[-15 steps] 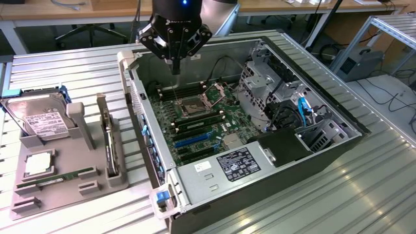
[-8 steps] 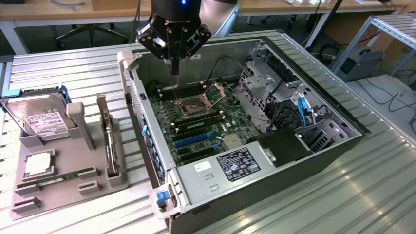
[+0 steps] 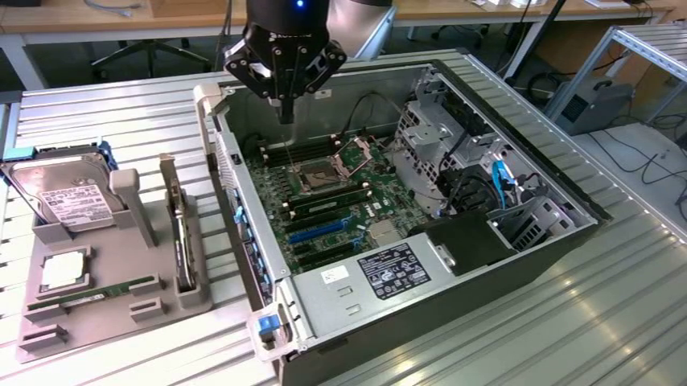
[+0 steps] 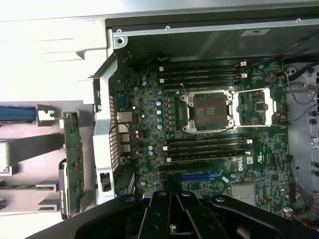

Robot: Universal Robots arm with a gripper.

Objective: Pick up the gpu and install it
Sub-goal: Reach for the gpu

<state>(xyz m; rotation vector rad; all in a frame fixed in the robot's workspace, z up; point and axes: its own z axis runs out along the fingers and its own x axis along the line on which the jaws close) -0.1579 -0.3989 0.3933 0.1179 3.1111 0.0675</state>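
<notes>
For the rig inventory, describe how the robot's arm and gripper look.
The gripper is black, built of angular linked segments that taper to slim dark fingertips. A small blue light glows on the black wrist housing above it. The arm section behind is smooth, rounded and silver-grey.

Count at bench:
- 1 computer case (image 3: 376, 346), side open
- 1 motherboard (image 3: 371, 189)
- 1 CPU socket (image 3: 320, 177)
- 2 banks of memory slots (image 4: 204, 74), one on either side of socket
- 1 blue expansion slot (image 4: 199, 175)
- 1 grey holder (image 3: 108, 322), carrying 1 gpu (image 3: 183, 233), 1 hard drive (image 3: 64, 193), 1 RAM stick (image 3: 92, 293), 1 square silver chip (image 3: 64, 269)
- 1 gripper (image 3: 285, 117)
</notes>
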